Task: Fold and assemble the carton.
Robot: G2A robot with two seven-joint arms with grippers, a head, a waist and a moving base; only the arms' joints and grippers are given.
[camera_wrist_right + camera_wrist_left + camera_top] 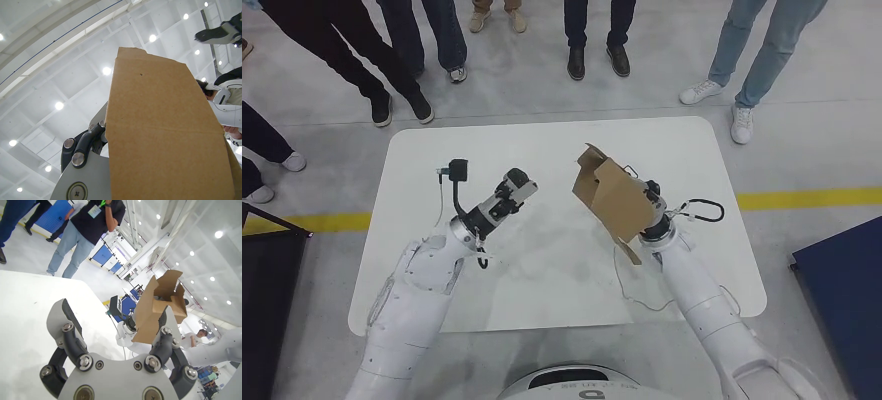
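Carton: You have the brown cardboard carton raised above the table, just right of the table's middle. It is tilted and touches the surface nowhere.
Carton shape: It is only partly formed. In the left wrist view its walls already make a box shape, with the upper end open. Several flaps stand loose around that opening, so you can see inside. In the top view one flap points to the far left and another juts out at the near side, over the right forearm.
Right gripper: Your right gripper sits at the right side of the carton and alone carries it. The jaws are closed on a cardboard panel. In the right wrist view that panel covers the fingertips, leaving one dark finger link visible beside it.
Left gripper: Your left gripper hangs over the table left of centre, pointing to the right towards the carton. Its jaws are spread wide with nothing between them, and both ridged pads are bare.
Spacing: The left gripper is near the carton but apart from it, with a strip of white table between them in the top view.
Table: It is white with rounded corners.
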